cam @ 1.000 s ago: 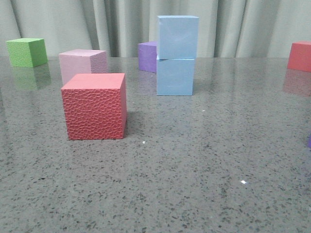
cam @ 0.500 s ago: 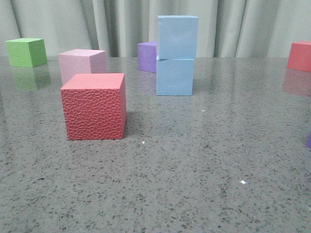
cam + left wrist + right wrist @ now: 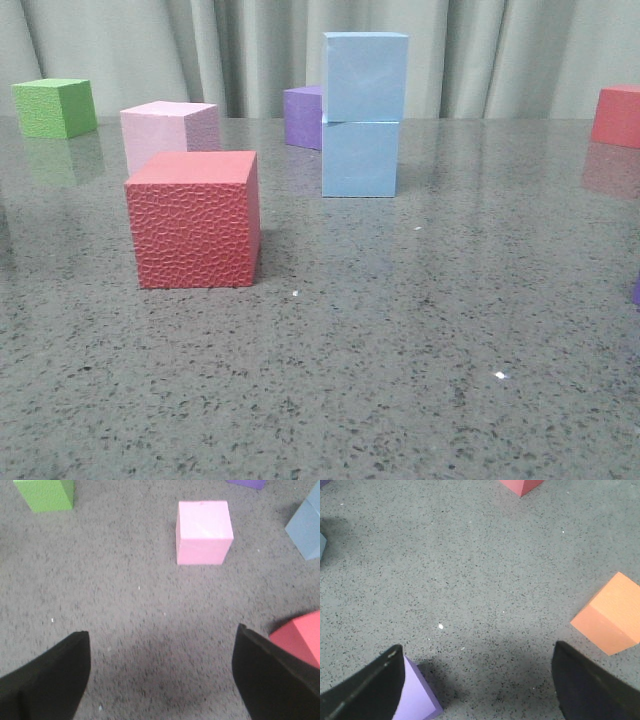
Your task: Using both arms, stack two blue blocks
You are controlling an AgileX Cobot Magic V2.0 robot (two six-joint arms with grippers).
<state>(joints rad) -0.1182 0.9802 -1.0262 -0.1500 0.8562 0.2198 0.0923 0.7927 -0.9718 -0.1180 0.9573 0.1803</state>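
The left tool (image 3: 160,675) is hanging released over bare speckled tabletop (image 3: 125,610), its two dark fingers (image 3: 47,680) spread wide apart with nothing between them. The right tool (image 3: 477,685) is likewise gaping wide, gripping nothing, with a lilac cube (image 3: 415,695) showing beside one finger and an orange cube (image 3: 607,615) off to the right of that frame. In the front view, neither tool is showing. The two blue blocks are sitting stacked in the upper middle of the frame: the upper blue block (image 3: 365,76) is resting squarely on the lower blue block (image 3: 360,158). A purple cube (image 3: 302,116) is standing just behind them, a pink cube (image 3: 168,132) and a textured red cube (image 3: 193,218) to the left.
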